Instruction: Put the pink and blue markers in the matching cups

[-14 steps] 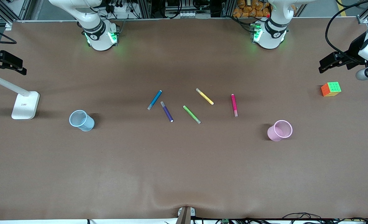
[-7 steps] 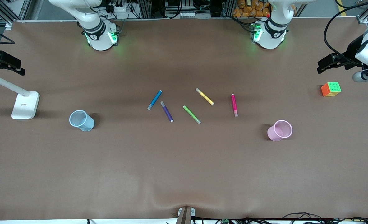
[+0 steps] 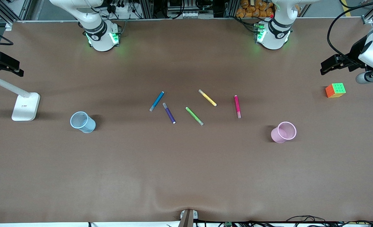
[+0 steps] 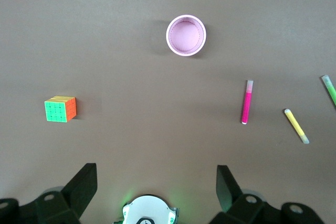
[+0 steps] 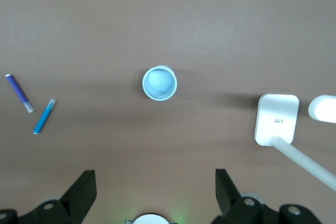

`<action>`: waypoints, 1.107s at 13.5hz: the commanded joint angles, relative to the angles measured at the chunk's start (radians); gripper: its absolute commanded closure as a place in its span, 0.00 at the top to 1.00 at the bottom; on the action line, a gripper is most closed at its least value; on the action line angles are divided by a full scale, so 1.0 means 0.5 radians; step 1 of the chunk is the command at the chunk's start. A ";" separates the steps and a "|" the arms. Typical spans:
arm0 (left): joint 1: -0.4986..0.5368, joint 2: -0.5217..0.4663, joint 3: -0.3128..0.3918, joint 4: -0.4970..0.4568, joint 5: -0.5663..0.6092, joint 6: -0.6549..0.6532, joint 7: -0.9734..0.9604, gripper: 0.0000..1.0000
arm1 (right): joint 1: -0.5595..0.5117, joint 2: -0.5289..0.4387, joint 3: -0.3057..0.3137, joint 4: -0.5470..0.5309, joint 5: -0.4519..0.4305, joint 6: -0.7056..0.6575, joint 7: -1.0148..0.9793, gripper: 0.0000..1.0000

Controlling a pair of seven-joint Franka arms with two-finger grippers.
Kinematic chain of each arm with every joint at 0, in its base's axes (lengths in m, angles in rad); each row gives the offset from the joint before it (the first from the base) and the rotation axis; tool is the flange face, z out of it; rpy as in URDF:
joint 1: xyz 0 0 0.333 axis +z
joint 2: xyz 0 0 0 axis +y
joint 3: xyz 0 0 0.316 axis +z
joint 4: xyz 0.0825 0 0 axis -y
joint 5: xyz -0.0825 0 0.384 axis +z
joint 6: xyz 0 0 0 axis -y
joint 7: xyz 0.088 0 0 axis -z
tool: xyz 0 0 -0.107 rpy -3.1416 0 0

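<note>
The blue marker and the pink marker lie flat mid-table in a loose row of pens. The pale blue cup stands upright toward the right arm's end, and the pale pink cup stands toward the left arm's end. My left gripper hangs open and empty over the left arm's end, looking down on the pink cup and pink marker. My right gripper hangs open and empty over the right arm's end, with the blue cup and blue marker below it.
A purple pen, a green pen and a yellow pen lie between the two markers. A colourful puzzle cube sits at the left arm's end. A white lamp stand sits at the right arm's end beside the blue cup.
The left arm's wrist and gripper have barely moved. The right gripper has drifted slightly. Markers and cups lie where they were.
</note>
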 commanded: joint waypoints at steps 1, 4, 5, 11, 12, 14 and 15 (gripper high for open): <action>-0.010 0.045 -0.011 0.080 0.015 -0.048 0.013 1.00 | -0.068 0.025 0.033 0.018 0.025 0.000 -0.024 1.00; -0.017 0.048 -0.014 0.080 0.015 -0.048 0.010 1.00 | -0.065 0.028 0.033 0.018 0.025 0.000 -0.024 1.00; -0.017 0.078 -0.017 0.080 0.012 -0.048 0.013 1.00 | -0.068 0.028 0.033 0.018 0.025 0.000 -0.024 1.00; -0.020 0.421 -0.283 0.065 -0.019 -0.014 -0.300 1.00 | -0.068 0.050 0.033 0.021 0.025 0.003 -0.024 1.00; -0.020 0.495 -0.308 0.062 -0.025 0.019 -0.315 1.00 | -0.068 0.062 0.033 0.027 0.025 0.000 -0.024 1.00; -0.026 0.624 -0.342 0.053 -0.043 0.129 -0.340 1.00 | -0.068 0.065 0.033 0.027 0.025 0.000 -0.024 1.00; -0.062 0.691 -0.354 0.049 -0.062 0.191 -0.410 1.00 | -0.068 0.071 0.033 0.030 0.022 0.009 -0.027 1.00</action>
